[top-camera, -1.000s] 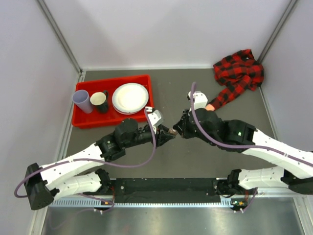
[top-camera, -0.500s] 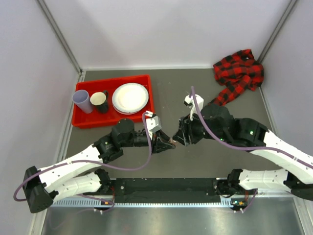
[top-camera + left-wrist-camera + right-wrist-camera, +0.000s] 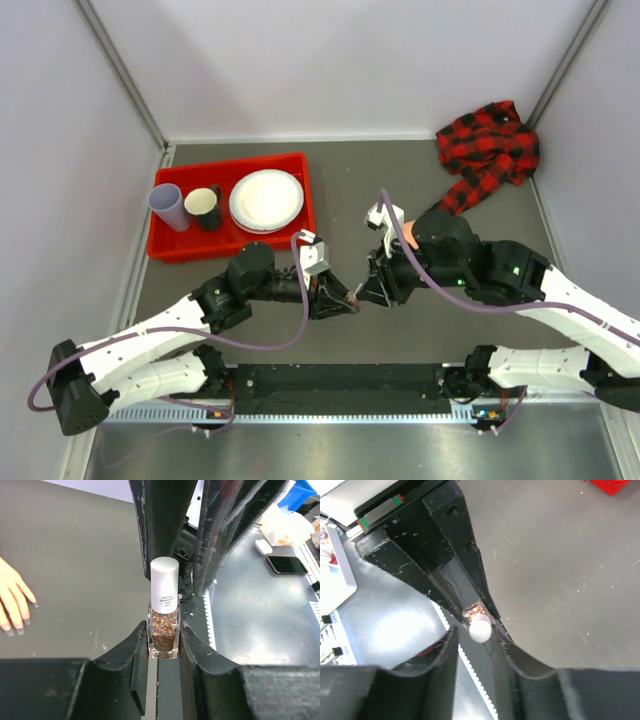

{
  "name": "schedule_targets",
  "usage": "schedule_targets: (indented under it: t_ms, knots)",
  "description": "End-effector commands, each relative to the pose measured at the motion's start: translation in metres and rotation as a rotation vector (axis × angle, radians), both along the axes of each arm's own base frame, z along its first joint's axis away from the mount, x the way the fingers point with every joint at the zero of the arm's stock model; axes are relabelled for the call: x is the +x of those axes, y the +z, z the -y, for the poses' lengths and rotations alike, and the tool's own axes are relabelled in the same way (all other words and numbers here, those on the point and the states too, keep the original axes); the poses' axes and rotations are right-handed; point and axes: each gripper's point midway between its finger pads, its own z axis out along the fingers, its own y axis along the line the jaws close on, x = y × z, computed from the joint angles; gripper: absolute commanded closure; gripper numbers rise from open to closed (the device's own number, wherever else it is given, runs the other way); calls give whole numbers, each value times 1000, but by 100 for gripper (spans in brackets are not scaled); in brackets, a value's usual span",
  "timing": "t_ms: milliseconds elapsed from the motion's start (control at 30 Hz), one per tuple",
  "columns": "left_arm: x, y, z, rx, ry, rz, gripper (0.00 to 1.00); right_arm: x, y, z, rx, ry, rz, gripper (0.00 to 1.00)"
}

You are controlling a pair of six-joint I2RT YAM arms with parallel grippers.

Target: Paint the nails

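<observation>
Your left arm [image 3: 140, 342] and right arm [image 3: 575, 300] wear white shells on the long links and black housings at the joints. A mauve cable [image 3: 304, 290] loops along each. Their black fingers [image 3: 137, 655] are scuffed pale at the edges, and a green light [image 3: 513, 268] glows on the right forearm.

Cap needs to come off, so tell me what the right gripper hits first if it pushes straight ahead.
The white cap of the polish bottle, which the left gripper holds. The cap sits between the fingertips of the right gripper. Whether they touch it is unclear.
</observation>
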Motion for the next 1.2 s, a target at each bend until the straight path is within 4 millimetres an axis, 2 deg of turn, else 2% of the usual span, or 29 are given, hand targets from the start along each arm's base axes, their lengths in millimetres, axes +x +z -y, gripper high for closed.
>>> schedule_targets:
  t_ms: [0,200,233,267,333,367,467,500,600,667,700,733,800,867,900,933,967,1000,1033,1067,1133,1167]
  knots:
    - [-3,29,3,-78,-27,38,100,-1,9,-8,38,41,15,72]
    - [-5,28,2,-78,-40,36,100,5,2,-11,11,28,18,73]
    - [-6,28,2,-77,-41,36,100,5,3,-12,18,35,18,76]
    - [-5,27,2,-76,-38,37,100,4,2,-13,19,40,15,88]
    - [-3,27,1,-73,-22,41,100,3,2,-13,18,42,11,99]
    - [-2,27,1,-70,-14,41,99,4,1,-13,13,37,12,100]
    - [11,24,-1,-48,63,45,84,15,-9,-4,-33,-46,13,100]
    - [18,22,-3,-37,108,48,70,27,-12,2,-52,-126,32,100]
    - [30,16,-8,-6,185,59,48,47,-25,27,-120,-307,52,100]
    - [46,12,-14,18,291,67,44,58,-40,46,-172,-412,57,100]
    - [53,14,-19,16,337,76,40,64,-41,58,-171,-486,63,100]
    - [63,14,-25,18,408,84,39,67,-53,65,-198,-523,52,100]
    - [71,18,-36,3,484,101,36,77,-64,88,-217,-660,22,100]
    - [83,23,-47,-11,578,116,33,87,-83,118,-261,-812,-6,100]
    - [84,25,-53,-26,602,121,32,92,-91,135,-278,-918,-14,100]
    - [85,26,-56,-31,617,126,31,91,-107,151,-317,-982,-21,100]
    - [85,31,-59,-52,631,133,31,94,-114,162,-329,-1044,-22,100]
    - [84,30,-60,-53,631,129,26,103,-118,171,-287,-1137,-27,100]
    - [84,29,-61,-57,633,129,24,101,-138,178,-293,-1157,-43,100]
    - [82,32,-62,-68,631,129,23,102,-146,176,-255,-1160,-80,100]
    - [81,30,-63,-69,631,121,23,107,-165,185,-205,-1236,-122,100]
    - [81,30,-64,-69,632,121,23,109,-168,191,-195,-1282,-124,100]
